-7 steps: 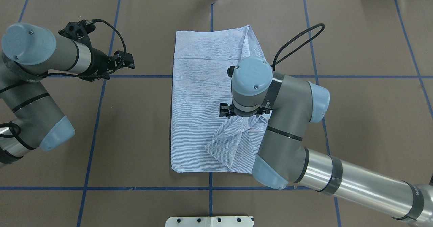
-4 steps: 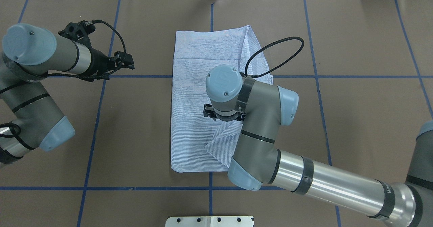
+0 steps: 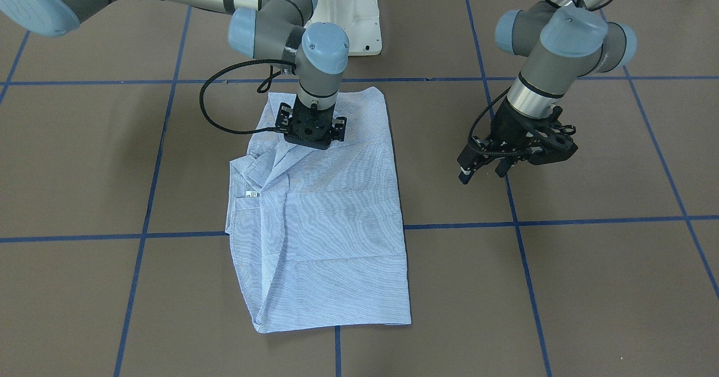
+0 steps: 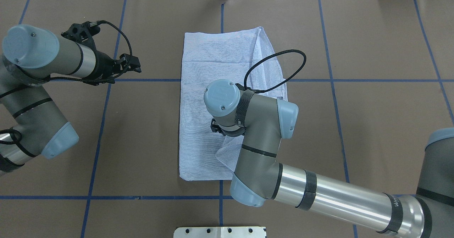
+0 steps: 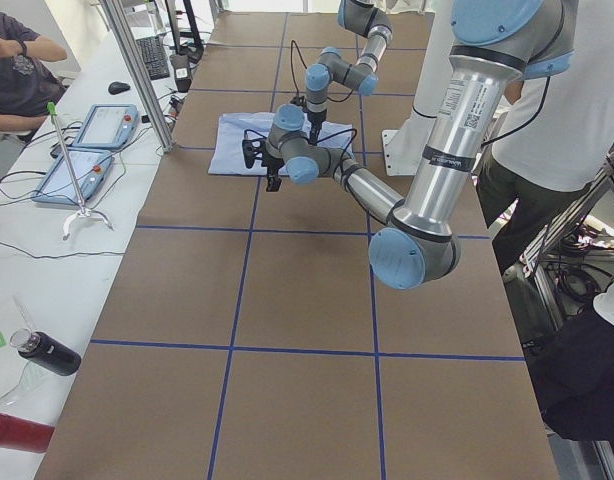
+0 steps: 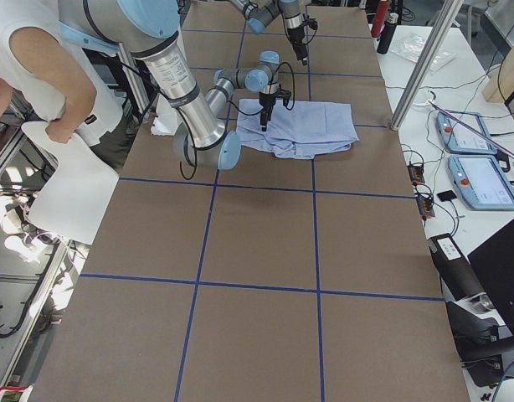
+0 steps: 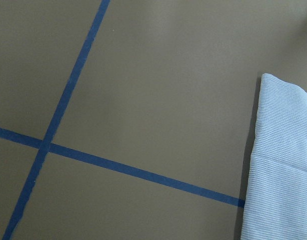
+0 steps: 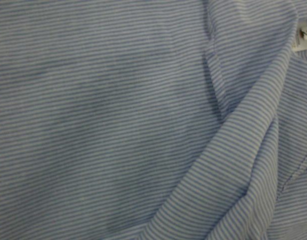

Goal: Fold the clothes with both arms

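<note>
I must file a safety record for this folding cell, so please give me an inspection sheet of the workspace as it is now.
surface: brown table cover with a blue tape grid, lying flat.
job's things: striped shirt at the centre, partly folded into a rough rectangle.
clutter: nothing seen.
grippers: left gripper open, over bare cover beside the shirt and apart from it; right gripper points down onto the shirt, open.
cables: black cable loops from the right wrist above the shirt.
surroundings: teach pendants on a white side bench; a person sits there.
</note>
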`<state>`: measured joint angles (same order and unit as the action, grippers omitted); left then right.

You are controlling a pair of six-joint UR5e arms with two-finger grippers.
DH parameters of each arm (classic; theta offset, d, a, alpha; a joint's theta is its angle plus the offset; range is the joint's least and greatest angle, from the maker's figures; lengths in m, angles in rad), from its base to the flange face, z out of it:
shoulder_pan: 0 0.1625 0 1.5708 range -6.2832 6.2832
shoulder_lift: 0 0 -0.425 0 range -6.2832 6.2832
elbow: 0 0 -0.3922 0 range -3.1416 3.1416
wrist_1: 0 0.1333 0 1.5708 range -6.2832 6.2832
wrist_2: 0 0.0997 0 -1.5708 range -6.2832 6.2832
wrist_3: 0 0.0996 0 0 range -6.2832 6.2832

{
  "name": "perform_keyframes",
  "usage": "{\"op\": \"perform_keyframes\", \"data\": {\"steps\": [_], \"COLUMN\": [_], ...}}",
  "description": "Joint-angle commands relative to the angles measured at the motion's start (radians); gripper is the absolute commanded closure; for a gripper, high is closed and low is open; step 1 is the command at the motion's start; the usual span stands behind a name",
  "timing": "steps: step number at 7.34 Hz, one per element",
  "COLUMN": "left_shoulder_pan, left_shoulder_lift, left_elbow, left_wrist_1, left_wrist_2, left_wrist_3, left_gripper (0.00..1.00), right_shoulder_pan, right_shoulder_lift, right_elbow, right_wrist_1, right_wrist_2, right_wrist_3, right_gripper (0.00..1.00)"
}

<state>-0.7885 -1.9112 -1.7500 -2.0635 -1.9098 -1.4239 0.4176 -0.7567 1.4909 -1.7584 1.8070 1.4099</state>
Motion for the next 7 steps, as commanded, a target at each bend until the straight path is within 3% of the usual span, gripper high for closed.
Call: {"op": "perform_keyframes", "data": {"steps": [1, 5, 7], "left_shoulder_pan": [0.0, 0.003, 0.005], "left_shoulder_lift": [0.0, 0.0, 0.001], "left_elbow": [0.0, 0.0, 0.001], "left_wrist_1": [0.0, -0.001, -0.001], "left_wrist_2": [0.0, 0.0, 0.002], "left_wrist_3": [-0.001, -0.001, -0.001], "left_gripper": [0.0, 0.0, 0.0], "right_shoulder_pan": [-0.002, 0.001, 0.004], "right_shoulder_lift": [0.001, -0.03, -0.137], "right_elbow": [0.009, 0.02, 0.18], "right_wrist_1": [-0.048, -0.088, -0.151], "right_wrist_2": [0.002, 0.003, 0.003], "right_wrist_3": [-0.003, -0.014, -0.037], "right_gripper": [0.0, 0.0, 0.0]}}
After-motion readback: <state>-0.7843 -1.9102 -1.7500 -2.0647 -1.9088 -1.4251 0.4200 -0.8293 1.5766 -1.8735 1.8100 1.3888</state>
